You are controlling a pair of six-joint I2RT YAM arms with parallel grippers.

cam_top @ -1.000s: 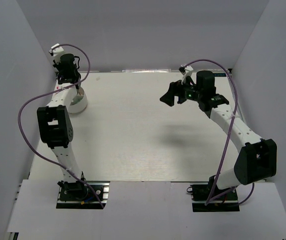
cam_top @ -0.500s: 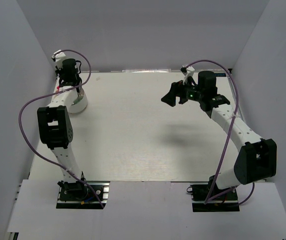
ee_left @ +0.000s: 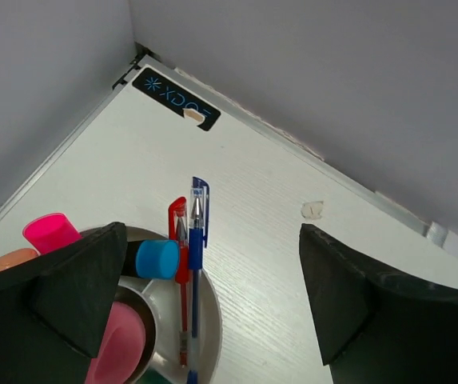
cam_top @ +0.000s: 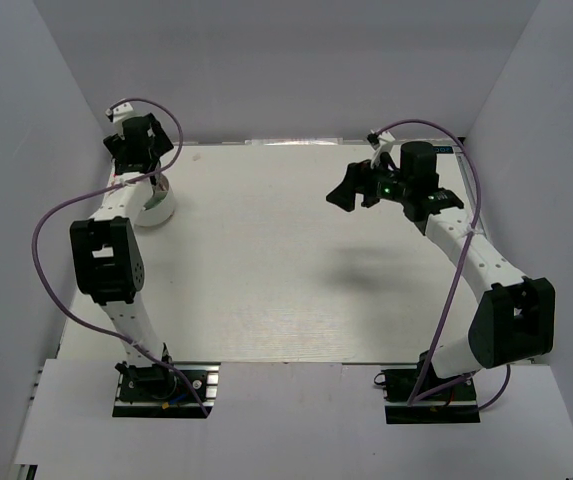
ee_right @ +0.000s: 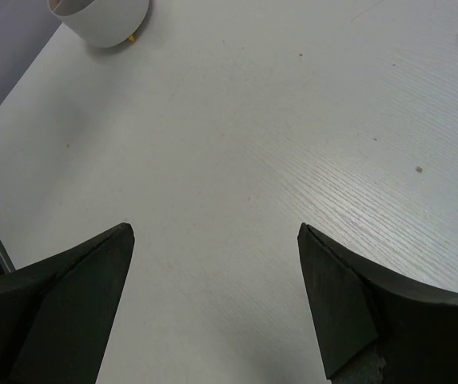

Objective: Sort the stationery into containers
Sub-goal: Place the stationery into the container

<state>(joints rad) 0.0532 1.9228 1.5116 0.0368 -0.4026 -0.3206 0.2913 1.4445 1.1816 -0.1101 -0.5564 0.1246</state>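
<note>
The white bowl (ee_left: 210,332) stands at the table's far left corner, small in the top view as the bowl (cam_top: 156,207) and the right wrist view as the bowl (ee_right: 101,20). In it lie a red pen (ee_left: 178,232) and a blue pen (ee_left: 196,232) side by side, sticking out over the rim. A blue-capped marker (ee_left: 158,258), a pink marker (ee_left: 50,232), an orange one (ee_left: 14,260) and a pink round-topped stick (ee_left: 121,352) are also inside. My left gripper (ee_left: 213,230) hangs open just above the bowl, holding nothing. My right gripper (ee_right: 215,230) is open above bare table, mid-right.
A black label (ee_left: 176,98) sits on the table by the back corner, where the grey walls close in tight behind and to the left of the bowl. A small pale scrap (ee_left: 312,210) lies on the table surface beyond the bowl.
My left gripper has opened over the bowl and its wrist has dipped and swung a little front-right. The right arm has drifted slightly to the right.
</note>
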